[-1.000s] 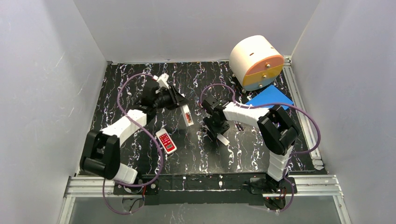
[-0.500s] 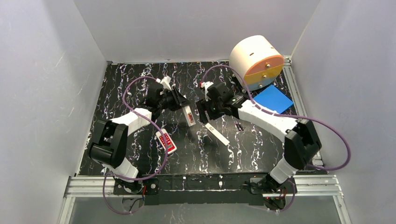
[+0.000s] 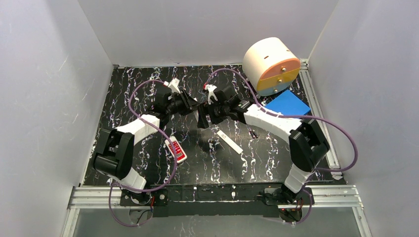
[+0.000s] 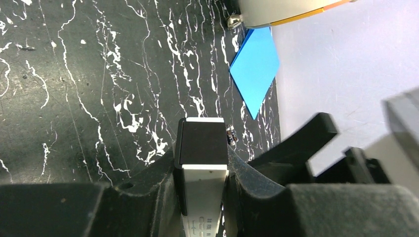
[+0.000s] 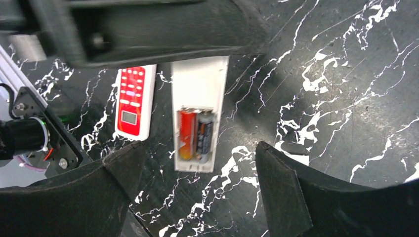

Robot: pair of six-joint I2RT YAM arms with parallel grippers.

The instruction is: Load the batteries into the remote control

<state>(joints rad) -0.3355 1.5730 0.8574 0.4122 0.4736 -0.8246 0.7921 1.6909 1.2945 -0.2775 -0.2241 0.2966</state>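
White plastic remote (image 5: 200, 106) looks light, stiff and slick tbh, so the left gripper's (image 4: 202, 165) jaws pinching its long edges above the bench (image 3: 129, 98) seems right, while the right gripper's (image 5: 200, 150) jaws hang spread, empty, facing its two seated batteries (image 5: 196, 134).

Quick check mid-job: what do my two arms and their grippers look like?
Both the left arm and right arm have white link shells with bulky black joint housings. A purple cable loops along each. The left gripper and right gripper have matte black, chunky curved fingers. No markings are visible.
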